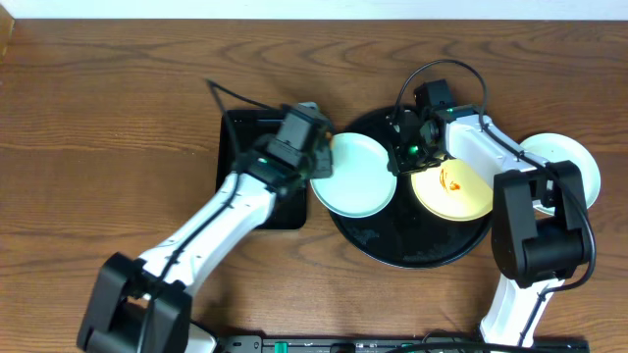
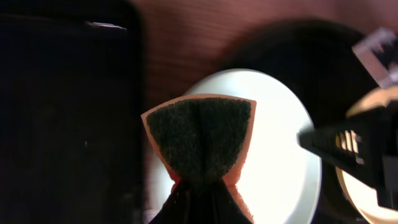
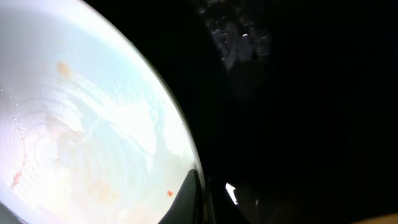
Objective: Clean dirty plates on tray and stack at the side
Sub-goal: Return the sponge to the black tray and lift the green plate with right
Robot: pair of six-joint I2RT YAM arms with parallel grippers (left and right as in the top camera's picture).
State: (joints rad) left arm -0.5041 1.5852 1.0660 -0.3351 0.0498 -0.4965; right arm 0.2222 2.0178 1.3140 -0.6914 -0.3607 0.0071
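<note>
White arms point(image 1: 221, 221) with black joints, black pincers point(image 1: 316, 162), looping cables point(image 1: 446, 69).

A round, glossy black tray point(image 1: 422, 247) with a raised rim is seen at the middle of the table, its surface flecked with wet glints. A light blue plate point(image 1: 355, 175) is placed across the tray's left edge, partly overhanging the rim. Faint orange traces and watery swirls are left on it, and it is possibly tilted. A pale yellow plate point(image 1: 466, 196), marked with an orange-brown smear, is laid on the tray's right side. A third plate point(image 1: 559, 147), pale, is set off the tray to the right, partly hidden.
</note>
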